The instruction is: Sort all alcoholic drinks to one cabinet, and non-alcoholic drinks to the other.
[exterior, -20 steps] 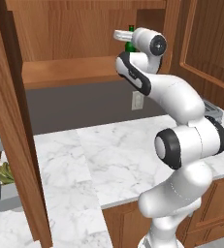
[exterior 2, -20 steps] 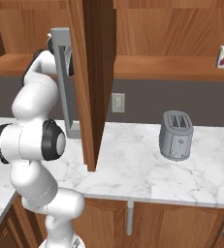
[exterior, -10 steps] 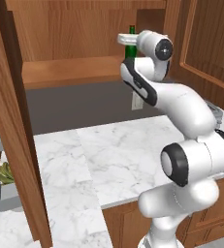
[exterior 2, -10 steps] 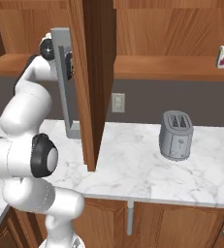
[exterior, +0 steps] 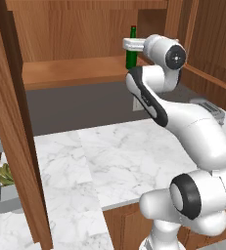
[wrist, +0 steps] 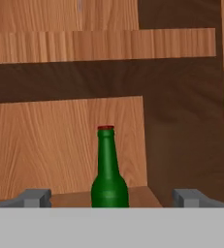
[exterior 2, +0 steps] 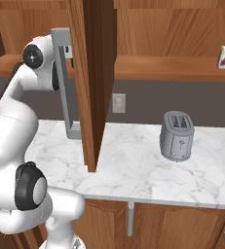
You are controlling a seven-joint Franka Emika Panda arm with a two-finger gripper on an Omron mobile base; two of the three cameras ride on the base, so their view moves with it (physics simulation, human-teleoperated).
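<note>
The green bottle (wrist: 109,169), slim glass with a red cap, stands upright on the wooden shelf (exterior: 70,73) of the open left cabinet, near the shelf's right end. The fingers (wrist: 36,197) are spread wide on either side of the bottle, clear of it, holding nothing. A small white carton (exterior 2: 224,57) with a red-pink mark stands on the right cabinet's shelf (exterior 2: 172,68). A grey ribbed toaster (exterior 2: 177,135) sits on the marble tabletop (exterior 2: 133,165), with open surface around it.
</note>
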